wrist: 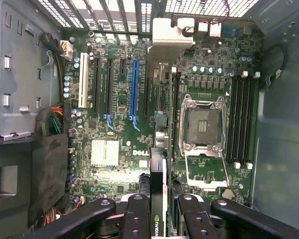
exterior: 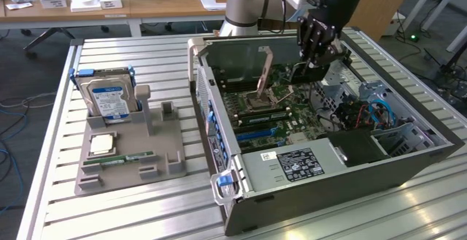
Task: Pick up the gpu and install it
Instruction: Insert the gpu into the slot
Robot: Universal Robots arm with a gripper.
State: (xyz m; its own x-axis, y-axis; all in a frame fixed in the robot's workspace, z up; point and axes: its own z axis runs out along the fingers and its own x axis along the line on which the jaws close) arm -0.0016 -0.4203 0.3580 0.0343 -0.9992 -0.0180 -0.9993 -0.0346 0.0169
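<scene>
wrist view: black gripper pinches the thin flat gpu edge-on above green motherboard.

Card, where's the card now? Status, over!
Claw shut on card. It hangs over the green board in the open computer case. Blue slot bare, nothing blocking. Over.

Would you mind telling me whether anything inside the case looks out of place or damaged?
Nothing looks damaged or spilled. The one oddity is the CPU socket: it is empty and its cover plate is swung open. The gripper holds the gpu above the motherboard.
</scene>
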